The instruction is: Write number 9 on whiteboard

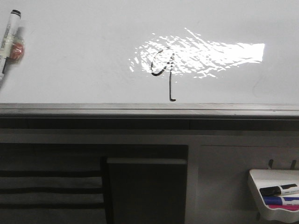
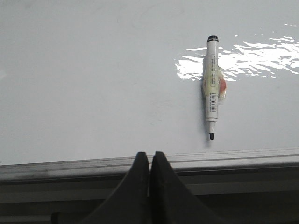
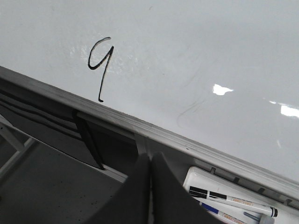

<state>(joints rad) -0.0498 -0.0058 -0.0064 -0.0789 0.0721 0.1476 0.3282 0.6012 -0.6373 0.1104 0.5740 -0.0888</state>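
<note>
The number 9 (image 1: 167, 74) is drawn in thin black on the whiteboard (image 1: 84, 56), partly inside the glare patch, its stem ending just above the grey edge strip. It shows clearly in the right wrist view (image 3: 99, 63). A white uncapped marker (image 1: 8, 35) lies on the board at the far left; in the left wrist view the marker (image 2: 211, 86) lies apart from my left gripper (image 2: 149, 154), which is shut and empty over the edge strip. My right gripper (image 3: 150, 156) is shut and empty below the board's edge. Neither gripper shows in the front view.
A small white marker tray (image 1: 259, 184) with black, blue and pink markers hangs below the board at the right; it also shows in the right wrist view (image 3: 196, 179). The grey edge strip (image 1: 149, 109) runs along the board's near side. Dark shelving sits below.
</note>
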